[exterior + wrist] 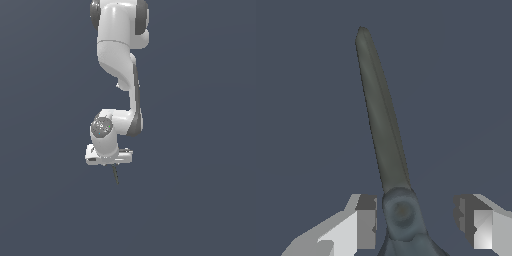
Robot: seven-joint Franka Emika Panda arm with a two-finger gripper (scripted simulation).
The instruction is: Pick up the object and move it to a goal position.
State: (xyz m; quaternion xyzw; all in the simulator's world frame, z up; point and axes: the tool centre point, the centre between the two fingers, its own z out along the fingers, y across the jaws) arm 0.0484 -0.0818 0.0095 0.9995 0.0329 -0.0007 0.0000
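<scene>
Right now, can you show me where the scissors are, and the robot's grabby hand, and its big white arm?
scissors (382, 120): wrist view, on the middle of the dark grey blades.
gripper (421, 225): wrist view, midway between its two fingertips.
arm (116, 47): exterior view, on the big white upper link.

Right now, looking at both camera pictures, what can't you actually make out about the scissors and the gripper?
- Scissors handles: cut off by the wrist view's lower edge; only the grey blades and pivot show.
- Scissors in the exterior view: just a thin dark sliver under the gripper; the rest is hidden by the hand and too small.
- Grip: the fingers flank the pivot with gaps, so contact is unclear.
- Goal position: no marker visible in either view.
</scene>
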